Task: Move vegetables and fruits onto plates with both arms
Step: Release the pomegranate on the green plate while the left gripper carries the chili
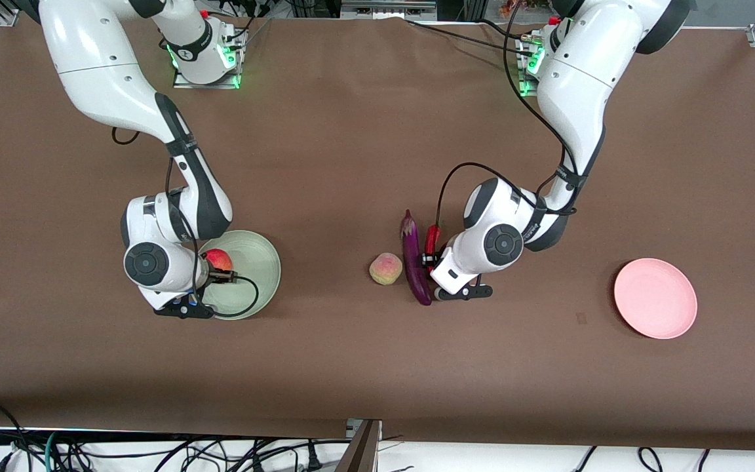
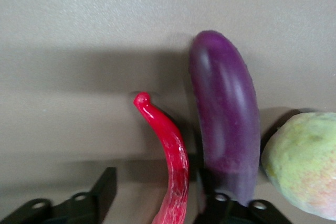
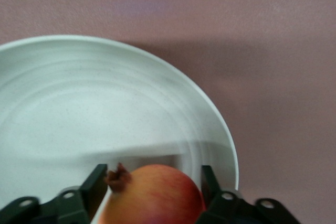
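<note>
My right gripper [image 1: 215, 270] [image 3: 153, 182] is low over the mint green plate [image 1: 261, 257] [image 3: 79, 108]. Its fingers are spread around the red apple-like fruit [image 1: 220, 259] [image 3: 152, 198], which sits on the plate near its rim; a strip of plate shows between one finger and the fruit. My left gripper [image 1: 427, 259] [image 2: 157, 187] is down at the table, open, with the red chili [image 1: 431, 237] [image 2: 170, 150] between its fingers. The purple eggplant [image 1: 415, 259] [image 2: 226, 108] lies just outside one finger. The peach [image 1: 386, 269] [image 2: 304, 161] lies beside the eggplant.
The pink plate [image 1: 655, 297] lies toward the left arm's end of the table, holding nothing. The brown table [image 1: 351, 144] is bare between the two arms' bases and around the plates.
</note>
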`<move>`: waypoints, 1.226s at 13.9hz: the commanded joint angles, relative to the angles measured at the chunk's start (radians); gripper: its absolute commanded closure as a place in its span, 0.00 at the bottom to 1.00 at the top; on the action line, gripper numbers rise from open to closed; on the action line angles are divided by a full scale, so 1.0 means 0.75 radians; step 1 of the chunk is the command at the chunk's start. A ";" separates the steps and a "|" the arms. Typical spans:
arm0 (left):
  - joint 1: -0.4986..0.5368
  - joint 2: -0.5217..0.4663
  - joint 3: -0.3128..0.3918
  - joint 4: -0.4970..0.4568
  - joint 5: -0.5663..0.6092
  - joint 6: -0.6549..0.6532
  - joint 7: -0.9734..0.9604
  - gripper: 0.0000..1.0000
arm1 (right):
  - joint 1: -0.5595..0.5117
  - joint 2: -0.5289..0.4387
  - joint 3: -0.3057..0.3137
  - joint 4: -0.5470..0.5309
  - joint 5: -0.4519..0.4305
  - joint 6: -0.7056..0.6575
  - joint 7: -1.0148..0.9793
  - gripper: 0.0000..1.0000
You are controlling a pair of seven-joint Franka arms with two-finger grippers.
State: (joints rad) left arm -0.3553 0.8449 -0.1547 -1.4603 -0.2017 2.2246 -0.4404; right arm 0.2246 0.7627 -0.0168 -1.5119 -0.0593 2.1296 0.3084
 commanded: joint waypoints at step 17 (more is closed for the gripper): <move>0.430 -0.137 0.200 0.104 0.246 -0.481 1.149 1.00 | 0.201 -0.068 0.262 0.110 -0.011 0.187 0.545 0.01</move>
State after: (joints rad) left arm -0.1012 0.7638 -0.0026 -1.3670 -0.0793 1.8887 0.2726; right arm 0.3313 0.6973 0.1815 -1.4312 -0.0582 2.2077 0.6210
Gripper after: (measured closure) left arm 0.837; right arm 0.009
